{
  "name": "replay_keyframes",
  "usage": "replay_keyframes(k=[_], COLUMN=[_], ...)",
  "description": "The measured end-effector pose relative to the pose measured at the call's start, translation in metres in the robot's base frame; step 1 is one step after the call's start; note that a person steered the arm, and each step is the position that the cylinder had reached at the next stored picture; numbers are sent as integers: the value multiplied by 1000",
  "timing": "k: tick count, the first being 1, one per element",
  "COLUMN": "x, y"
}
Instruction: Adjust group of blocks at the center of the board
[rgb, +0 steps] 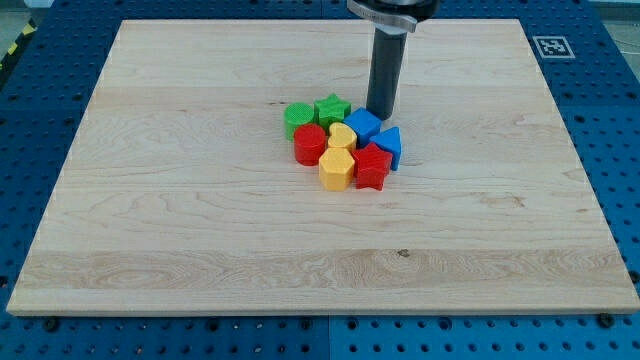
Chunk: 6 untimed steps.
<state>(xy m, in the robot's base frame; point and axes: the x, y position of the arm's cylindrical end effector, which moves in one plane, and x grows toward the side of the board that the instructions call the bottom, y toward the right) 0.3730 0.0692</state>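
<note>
My tip (380, 113), a bare rod with no jaws, touches the blue cube (362, 126) atop the cluster, whose long axis runs left-right.

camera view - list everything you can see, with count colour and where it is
green blocks: 2, green, top left of the cluster; a rounded one and a star
red blocks: 2, red, a rounded one at the cluster's left, a star at its bottom right
yellow blocks: 2, yellow, middle; a heart above a chunkier block
blue blocks: 2, blue, right side; a cube and a wedge-like one
board: 1, light wood, fills most of the view
table: 1, blue, perforated, around the board
marker tag: 1, black and white, at the board's top right corner
my tip: 1, dark rod, at the cluster's top right, beside the blue cube
</note>
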Motion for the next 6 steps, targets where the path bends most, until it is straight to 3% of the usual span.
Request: replay_keyframes(k=[3, 6], x=[-26, -5], y=[-40, -64])
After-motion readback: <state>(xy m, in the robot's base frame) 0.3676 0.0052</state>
